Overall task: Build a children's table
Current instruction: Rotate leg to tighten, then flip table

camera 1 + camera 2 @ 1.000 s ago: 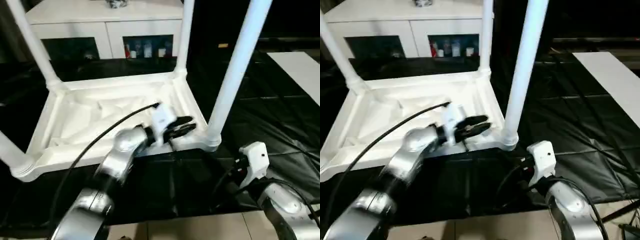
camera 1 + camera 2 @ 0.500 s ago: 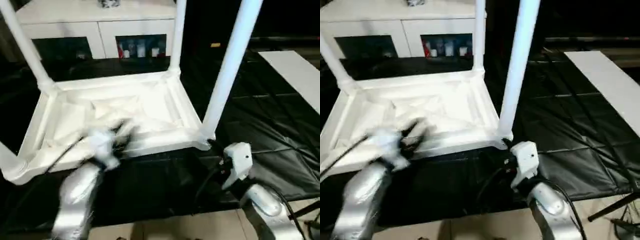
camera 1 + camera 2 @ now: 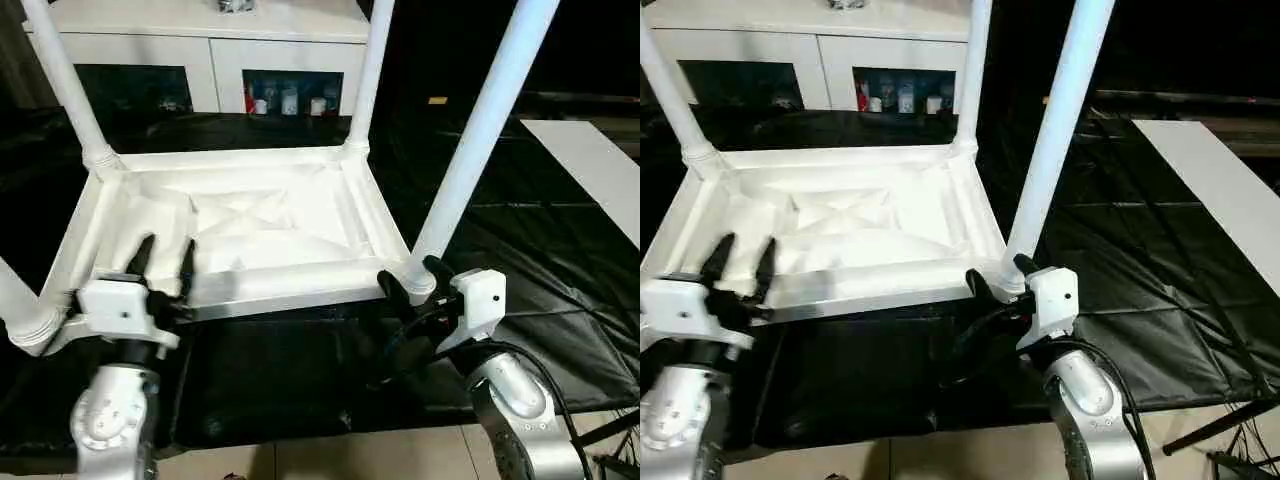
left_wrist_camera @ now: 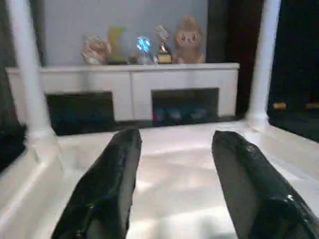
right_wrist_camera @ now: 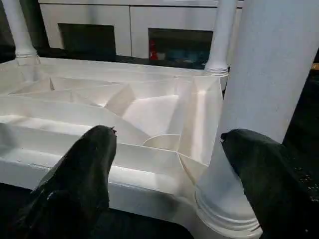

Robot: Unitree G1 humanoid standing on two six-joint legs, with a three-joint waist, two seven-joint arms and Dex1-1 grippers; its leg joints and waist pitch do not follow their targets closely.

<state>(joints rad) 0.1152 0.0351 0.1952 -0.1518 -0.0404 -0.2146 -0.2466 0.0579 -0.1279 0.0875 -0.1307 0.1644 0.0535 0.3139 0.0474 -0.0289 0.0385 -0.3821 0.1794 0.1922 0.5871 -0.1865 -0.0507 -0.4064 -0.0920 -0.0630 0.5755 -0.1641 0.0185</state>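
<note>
Left eye view shows the upside-down tabletop [image 3: 250, 225] lying on a black sheet [image 3: 540, 260], ribbed underside up, with white legs standing in its corner sockets: the far left leg [image 3: 65, 85], the far right leg [image 3: 368, 75] and the near right leg [image 3: 480, 135] rise out of the picture, and the stub of the near left leg [image 3: 20, 300] shows at the picture's edge.

The left gripper [image 3: 160, 265] sits at the near left part of the tabletop, its two black fingers [image 4: 107, 184] spread partly apart and pointing over the near rim toward the ribbed inside. Nothing lies between them; whether they touch the rim cannot be told.

The right gripper [image 3: 996, 276] is at the near right corner, its fingers [image 5: 75, 184] wide apart. One finger is in front of the tabletop's near rim, the other just beside the base of the near right leg, on the leg's outer side. The corner socket stands in the gap between them, and they grip nothing.

Behind the tabletop stands a white cabinet [image 3: 200, 45] with dark glass doors.
</note>
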